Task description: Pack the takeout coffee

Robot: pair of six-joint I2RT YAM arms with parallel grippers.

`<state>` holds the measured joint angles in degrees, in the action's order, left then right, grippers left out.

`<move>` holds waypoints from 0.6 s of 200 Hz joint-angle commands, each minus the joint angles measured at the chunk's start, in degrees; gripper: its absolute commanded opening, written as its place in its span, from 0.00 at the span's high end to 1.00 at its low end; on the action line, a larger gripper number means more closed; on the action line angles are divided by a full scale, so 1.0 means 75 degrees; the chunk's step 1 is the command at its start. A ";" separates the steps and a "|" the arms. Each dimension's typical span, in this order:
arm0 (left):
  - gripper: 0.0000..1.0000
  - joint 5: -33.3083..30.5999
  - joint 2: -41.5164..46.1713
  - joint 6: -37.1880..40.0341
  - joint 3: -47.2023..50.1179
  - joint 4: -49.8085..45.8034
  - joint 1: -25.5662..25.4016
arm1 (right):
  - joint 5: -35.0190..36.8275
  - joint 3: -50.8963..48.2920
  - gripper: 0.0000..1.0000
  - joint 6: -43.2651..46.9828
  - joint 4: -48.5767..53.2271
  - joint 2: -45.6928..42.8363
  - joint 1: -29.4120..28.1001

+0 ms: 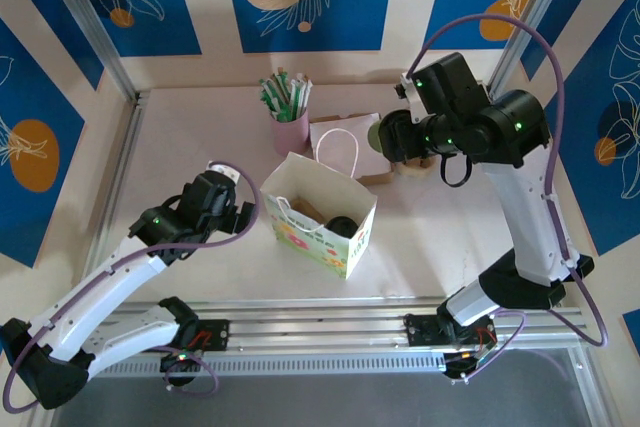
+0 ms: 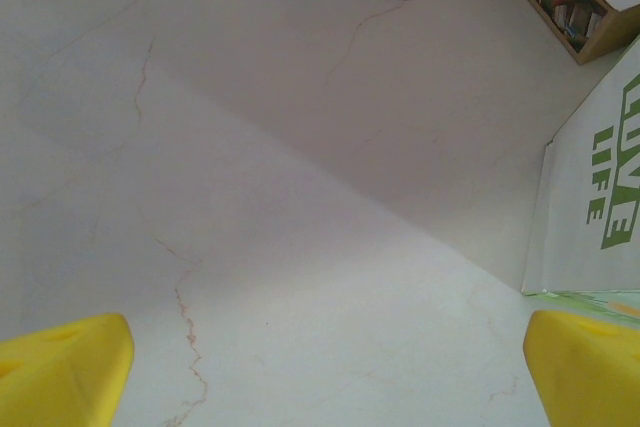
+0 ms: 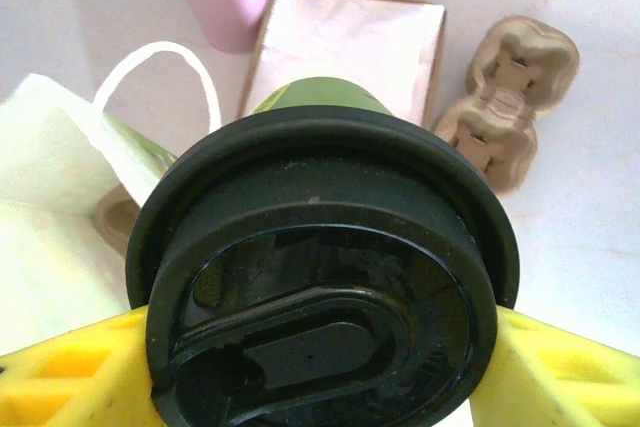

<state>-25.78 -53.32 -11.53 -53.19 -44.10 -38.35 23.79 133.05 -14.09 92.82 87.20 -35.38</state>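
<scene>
The takeout coffee [image 3: 320,277], a green cup under a round black lid, sits between the yellow fingers [image 3: 70,372] of my right gripper [image 3: 320,367], which is shut on the lid itself, above its rim. From above, that gripper [image 1: 385,137] holds the cup [image 1: 375,134] over the back of the table, behind and to the right of the open white paper bag [image 1: 320,212]. My left gripper [image 1: 240,212] stands open just left of the bag, well above bare table. Its yellow fingertips [image 2: 60,372] are far apart, with the bag's printed side [image 2: 600,187] at the right.
A pink cup of green-and-white sticks [image 1: 290,117] stands behind the bag. A flat box lined with pale paper [image 3: 350,37] and a moulded cardboard carrier [image 3: 510,97] lie at the back. A dark round thing [image 1: 342,226] lies inside the bag. Metal rails run along the near edge.
</scene>
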 commanded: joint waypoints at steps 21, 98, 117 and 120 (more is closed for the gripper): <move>0.00 0.0027 -0.0003 0.0061 0.0025 0.0091 0.0117 | -0.0575 0.0590 0.34 -0.0112 0.0975 0.0022 -0.0444; 0.00 0.0021 0.0040 0.0067 0.0043 0.0084 0.0144 | -0.1077 0.1136 0.34 -0.0112 0.1041 0.0455 -0.1466; 0.00 0.0004 0.0054 0.0070 0.0060 0.0083 0.0145 | -0.1116 0.1282 0.34 -0.0134 0.1054 0.0594 -0.1688; 0.00 0.0004 0.0055 0.0063 0.0061 0.0079 0.0144 | -0.1154 0.1290 0.34 -0.0136 0.1054 0.0622 -0.1715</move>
<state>-25.78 -53.36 -11.53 -53.17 -44.07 -37.93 17.50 140.64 -14.11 92.82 90.70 -46.48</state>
